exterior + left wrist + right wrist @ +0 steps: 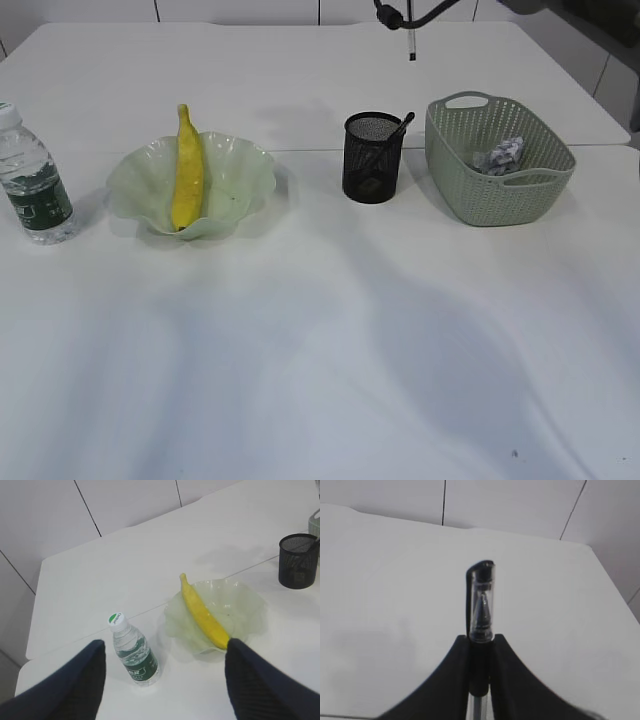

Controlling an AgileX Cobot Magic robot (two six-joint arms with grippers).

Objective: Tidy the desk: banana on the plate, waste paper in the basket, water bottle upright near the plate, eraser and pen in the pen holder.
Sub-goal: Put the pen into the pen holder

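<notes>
Clear-capped black pen (481, 605) pinched in our right gripper (480, 647), high above black mesh pen holder (372, 157), likely for dropping in | left gripper (165, 680) spread, empty over upright bottle (134, 651)

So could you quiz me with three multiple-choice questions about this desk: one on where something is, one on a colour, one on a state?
1. Where is the long yellow banana?
A in the woven-look green basket
B across the pale green wavy-rimmed plate
C on bare desk

2. What colour is the clear plastic water bottle's cap?
A white
B red
C black

3. What is the right gripper doing?
A gaping empty
B clamping a capped pen
C holding paper

Answers: B, it lies across the dish; A, the cap shows white; B, the fingers pinch the pen's barrel.
</notes>
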